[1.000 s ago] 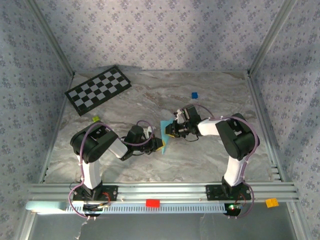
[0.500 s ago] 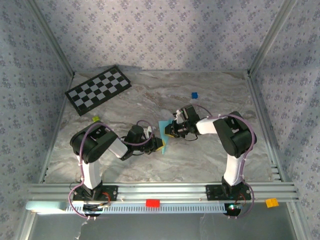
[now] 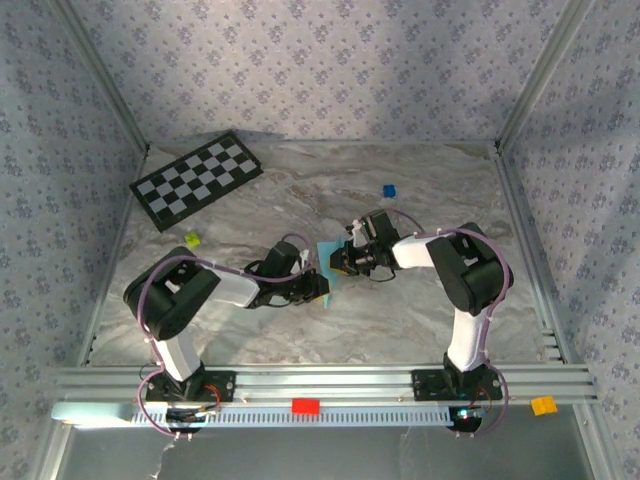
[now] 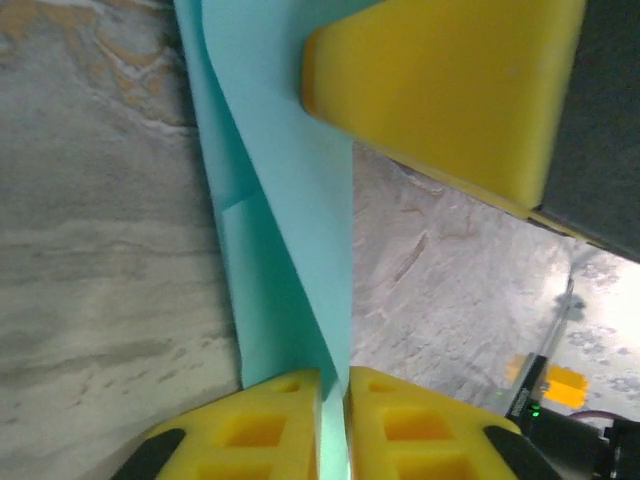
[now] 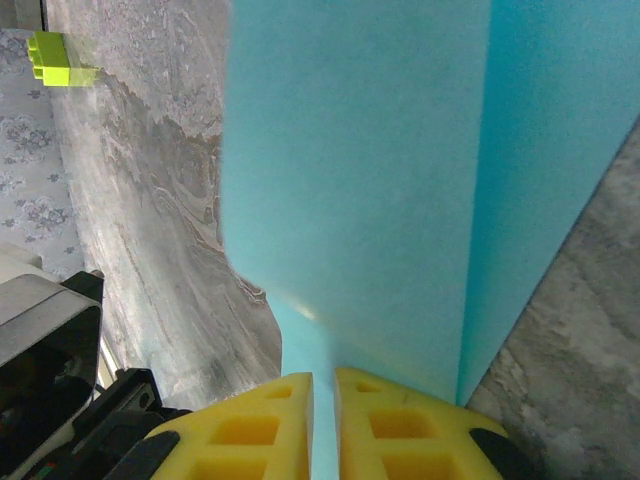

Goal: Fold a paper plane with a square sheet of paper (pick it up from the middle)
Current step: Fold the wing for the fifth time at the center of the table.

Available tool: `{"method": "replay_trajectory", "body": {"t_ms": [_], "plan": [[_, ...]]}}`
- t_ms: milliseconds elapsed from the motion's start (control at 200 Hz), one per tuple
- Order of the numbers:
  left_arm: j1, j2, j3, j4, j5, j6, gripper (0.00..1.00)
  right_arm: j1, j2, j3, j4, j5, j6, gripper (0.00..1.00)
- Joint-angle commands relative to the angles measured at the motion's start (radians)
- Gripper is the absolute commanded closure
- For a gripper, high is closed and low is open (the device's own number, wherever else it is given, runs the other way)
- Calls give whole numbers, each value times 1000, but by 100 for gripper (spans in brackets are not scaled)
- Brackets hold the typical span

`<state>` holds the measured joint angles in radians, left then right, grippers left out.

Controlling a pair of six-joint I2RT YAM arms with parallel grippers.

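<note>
Folded sheet of paper (image 5: pixel 350 180) over counter (image 4: pixel 100 250): right fingers (image 5: pixel 250 430) nearly closed, pinching one edge; left fingers (image 4: pixel 270 420) apparently pinching the opposite edge, barely parted.

the sky-blue sheet of paper (image 4: pixel 285 200) runs off both wrist views' top edges; overhead its folds are too small to tell.

White-and-black arms (image 3: pixel 462 340), purple cables (image 3: pixel 513 283), yellow pocketed fingers (image 4: pixel 250 430), perhaps a green base light (image 3: pixel 462 412)

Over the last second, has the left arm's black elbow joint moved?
Yes. The black elbow joint swung toward the near-left, away from the small lime-green block, while the left gripper stayed on the light sky-blue paper sheet.
</note>
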<state>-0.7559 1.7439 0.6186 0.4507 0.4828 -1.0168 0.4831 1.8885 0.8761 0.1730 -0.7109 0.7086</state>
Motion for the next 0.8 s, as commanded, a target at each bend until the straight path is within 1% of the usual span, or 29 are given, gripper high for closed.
{"method": "replay_trajectory", "body": {"t_ms": [0, 95, 165, 275, 405, 545, 715, 795], "plan": [[-1, 8, -28, -269, -79, 60, 90, 4, 34, -11, -82, 54, -22, 85], [-2, 8, -34, -249, -62, 57, 96, 4, 32, -16, -83, 57, -21, 85], [-5, 2, -35, -253, -61, 58, 97, 4, 32, -18, -84, 59, -23, 85], [-4, -21, -43, -254, -64, 58, 94, 5, 32, -22, -87, 62, -22, 85], [-14, -62, -41, -308, -82, 80, 87, 5, 32, -22, -89, 64, -21, 85], [-23, -72, -23, -359, -93, 106, 86, 6, 34, -18, -89, 66, -21, 85], [-26, -42, -19, -341, -73, 101, 96, 9, 37, -16, -91, 66, -19, 85], [-31, -38, -23, -335, -67, 95, 99, 10, 38, -15, -95, 70, -21, 85]]}}
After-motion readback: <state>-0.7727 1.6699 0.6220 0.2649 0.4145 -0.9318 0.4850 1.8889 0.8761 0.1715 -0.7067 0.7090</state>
